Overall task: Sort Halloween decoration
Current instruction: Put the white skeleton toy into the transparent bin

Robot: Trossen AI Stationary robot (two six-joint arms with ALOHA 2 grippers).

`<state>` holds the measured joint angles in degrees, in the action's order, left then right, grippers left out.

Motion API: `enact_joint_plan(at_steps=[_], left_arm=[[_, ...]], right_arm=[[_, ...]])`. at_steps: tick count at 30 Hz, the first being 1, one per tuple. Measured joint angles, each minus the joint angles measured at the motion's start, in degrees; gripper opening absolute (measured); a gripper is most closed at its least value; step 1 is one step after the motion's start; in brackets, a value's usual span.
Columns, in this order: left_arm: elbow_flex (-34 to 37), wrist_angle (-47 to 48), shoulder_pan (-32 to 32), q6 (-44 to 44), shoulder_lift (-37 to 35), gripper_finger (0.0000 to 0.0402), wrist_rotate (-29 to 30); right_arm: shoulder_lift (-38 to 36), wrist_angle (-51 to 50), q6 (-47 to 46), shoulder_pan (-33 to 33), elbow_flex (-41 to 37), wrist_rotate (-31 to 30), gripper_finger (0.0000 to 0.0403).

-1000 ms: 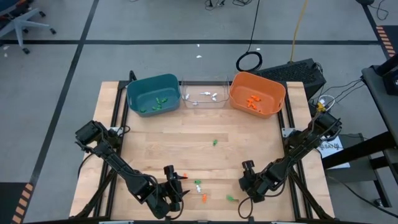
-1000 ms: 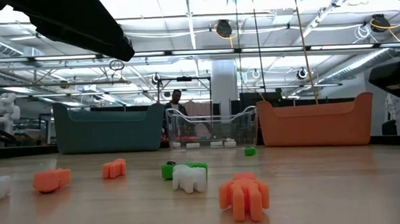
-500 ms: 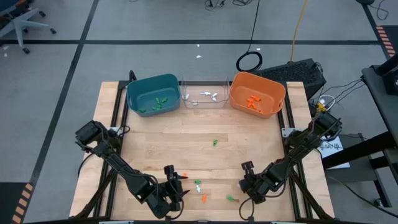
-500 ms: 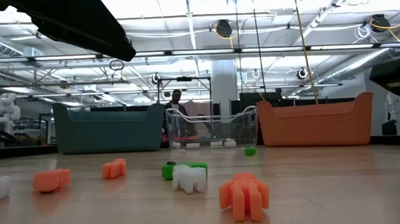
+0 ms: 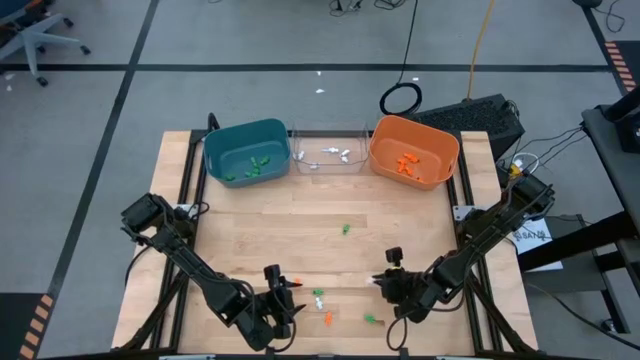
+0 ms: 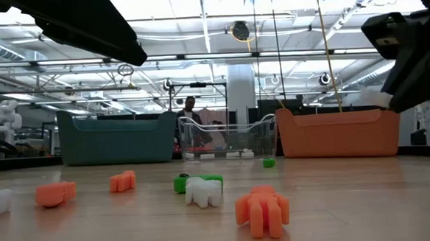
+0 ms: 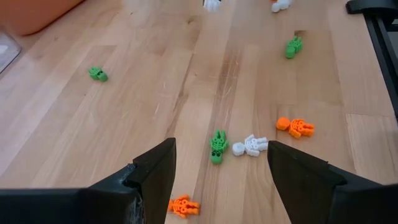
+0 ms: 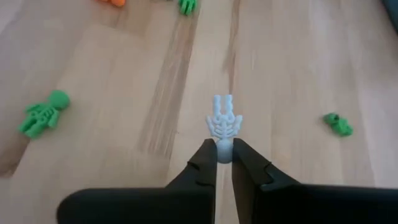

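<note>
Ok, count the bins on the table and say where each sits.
3, along the far edge: teal bin at left, clear bin in the middle, orange bin at right. None seems hidden.

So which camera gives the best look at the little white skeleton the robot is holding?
The right wrist view: the white skeleton is pinched by its head in the right end effector, above the table. The low view shows only a white bit; the high view barely shows it, and the left wrist view not identifiably.

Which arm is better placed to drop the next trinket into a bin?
The right. Its gripper is shut on a white skeleton, lifted off the table; the left gripper hangs open and empty over loose trinkets.
</note>
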<state>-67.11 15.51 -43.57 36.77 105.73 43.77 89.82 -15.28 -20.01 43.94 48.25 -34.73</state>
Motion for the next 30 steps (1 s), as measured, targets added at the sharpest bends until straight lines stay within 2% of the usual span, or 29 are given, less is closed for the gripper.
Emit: enact_joint_plan(at_steps=[13,19,30], left_arm=[[0.00,-0.02,0.26,0.01,0.00,0.0251,0.24],[0.00,-0.03,1.29,0.02,0.00,0.0251,0.24],[0.00,-0.16,1.99,-1.12,0.00,0.0251,0.24]], right_arm=[[-0.09,0.37,7.91,0.00,1.87,-6.15,0.0005],[-0.09,-1.29,22.28,0.02,7.94,-11.13,0.0005],[-0.11,-10.22,45.83,-0.06,20.23,-23.16,0.0005]])
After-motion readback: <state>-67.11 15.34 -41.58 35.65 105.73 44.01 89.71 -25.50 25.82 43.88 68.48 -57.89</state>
